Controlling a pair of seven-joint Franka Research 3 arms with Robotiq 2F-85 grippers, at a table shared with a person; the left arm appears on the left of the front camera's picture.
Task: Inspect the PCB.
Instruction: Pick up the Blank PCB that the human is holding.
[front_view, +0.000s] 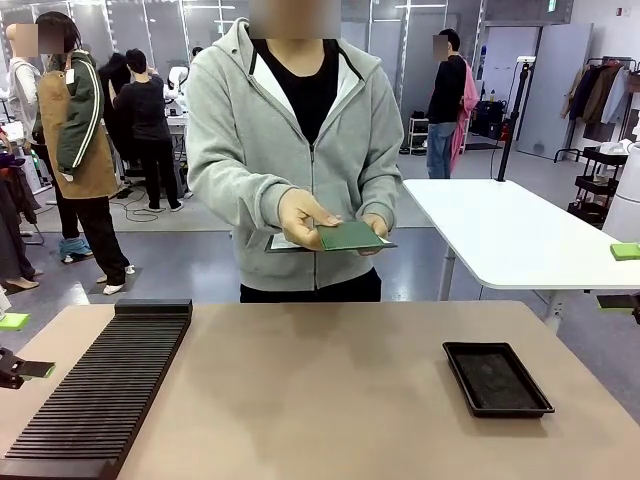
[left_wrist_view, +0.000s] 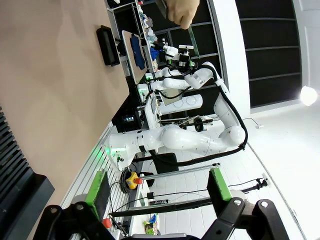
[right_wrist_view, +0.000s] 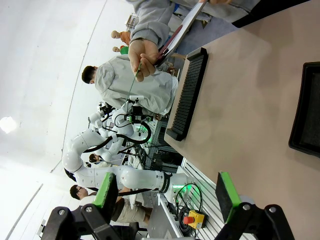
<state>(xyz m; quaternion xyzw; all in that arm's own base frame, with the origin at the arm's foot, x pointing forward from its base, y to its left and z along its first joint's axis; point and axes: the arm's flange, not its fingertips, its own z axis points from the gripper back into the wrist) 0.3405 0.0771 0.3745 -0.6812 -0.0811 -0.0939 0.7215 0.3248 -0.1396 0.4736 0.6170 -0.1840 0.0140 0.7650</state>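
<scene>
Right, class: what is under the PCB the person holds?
Under the PCB a dark clipboard with white paper peeks out; the board and a hand cover most of it.

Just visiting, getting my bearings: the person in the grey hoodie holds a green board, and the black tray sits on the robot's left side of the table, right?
Not quite. In the front view the black tray sits on the robot's right side of the table; the slotted rack is on the left. The person does hold the green board.
</scene>
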